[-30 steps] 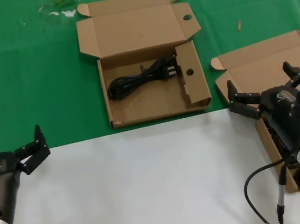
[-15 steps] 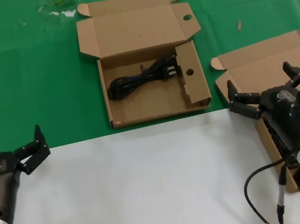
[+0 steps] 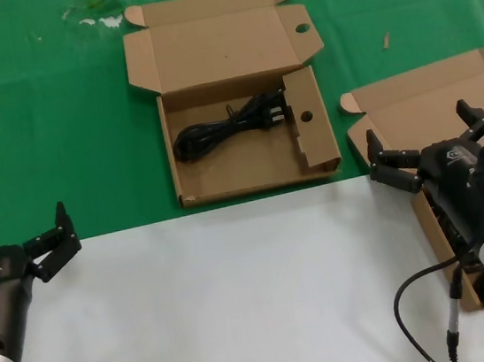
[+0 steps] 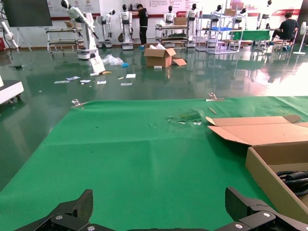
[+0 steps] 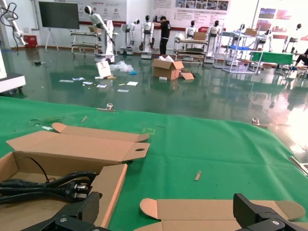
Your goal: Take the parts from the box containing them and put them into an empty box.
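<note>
Nothing has changed: my right gripper (image 3: 429, 146) still hovers wide apart over the plain-lidded box (image 3: 419, 104), my left gripper (image 3: 51, 243) spread too, one cord (image 3: 226, 128) already inside the holed box (image 3: 248, 158).

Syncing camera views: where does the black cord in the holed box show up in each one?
Head view: the cord lies coiled in the far half of the holed box, centre of the picture.
Left wrist view: only a bit of it shows, at the right edge, behind the box wall.
Right wrist view: plug end and cable at lower left, inside the box.
Shared landmark: that box's open lid.
</note>
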Controlling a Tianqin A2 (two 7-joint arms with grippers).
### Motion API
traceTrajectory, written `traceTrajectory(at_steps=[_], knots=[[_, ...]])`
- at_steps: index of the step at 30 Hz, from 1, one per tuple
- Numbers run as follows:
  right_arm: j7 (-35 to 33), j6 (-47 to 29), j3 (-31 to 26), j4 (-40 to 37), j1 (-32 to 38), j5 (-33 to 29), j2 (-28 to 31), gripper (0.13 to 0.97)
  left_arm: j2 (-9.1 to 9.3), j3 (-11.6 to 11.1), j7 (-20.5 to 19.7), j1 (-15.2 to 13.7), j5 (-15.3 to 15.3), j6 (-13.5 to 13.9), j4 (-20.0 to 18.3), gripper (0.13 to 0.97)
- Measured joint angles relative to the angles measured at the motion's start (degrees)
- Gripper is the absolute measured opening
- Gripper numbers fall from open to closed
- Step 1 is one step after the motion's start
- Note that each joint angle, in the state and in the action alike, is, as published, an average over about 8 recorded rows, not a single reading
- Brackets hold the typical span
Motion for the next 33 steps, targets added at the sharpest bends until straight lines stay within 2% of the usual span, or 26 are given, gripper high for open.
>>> traceTrajectory(at_steps=[33], knots=[[0.0, 0.0, 0.0, 0.0, 0.0, 0.0, 0.0, 0.966, 0.0, 0.0, 0.0, 0.0, 0.0, 0.0, 0.0, 0.966]])
